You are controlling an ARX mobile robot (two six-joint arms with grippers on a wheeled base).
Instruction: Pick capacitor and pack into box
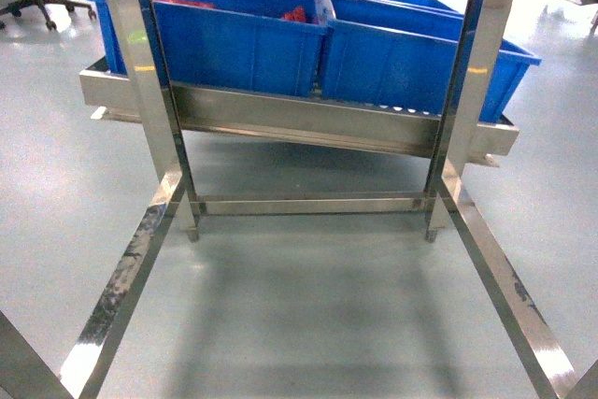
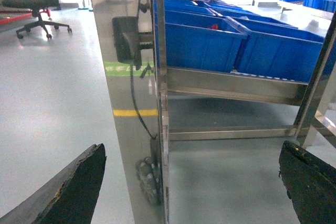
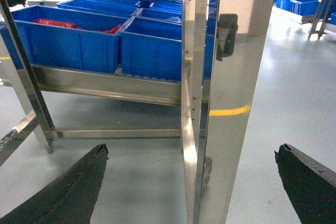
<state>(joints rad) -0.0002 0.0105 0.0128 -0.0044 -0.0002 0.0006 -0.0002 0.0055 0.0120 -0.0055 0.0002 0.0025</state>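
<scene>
No capacitor and no box shows in any view. In the left wrist view my left gripper (image 2: 192, 148) is open, its dark fingers (image 2: 79, 187) wide apart with only floor and a steel rack post (image 2: 157, 103) between them. My right gripper (image 3: 191, 149) is open too, in the right wrist view, with its fingers (image 3: 73, 187) spread either side of another steel post (image 3: 197, 103) farther off. Neither gripper holds anything, and neither appears in the head view.
A stainless steel rack (image 1: 308, 123) stands ahead, carrying rows of large blue bins (image 1: 238, 44). Red items (image 3: 50, 23) lie in one bin. The rack's low rails (image 1: 121, 287) run along both sides of the floor. An office chair (image 2: 37, 3) stands at the far left.
</scene>
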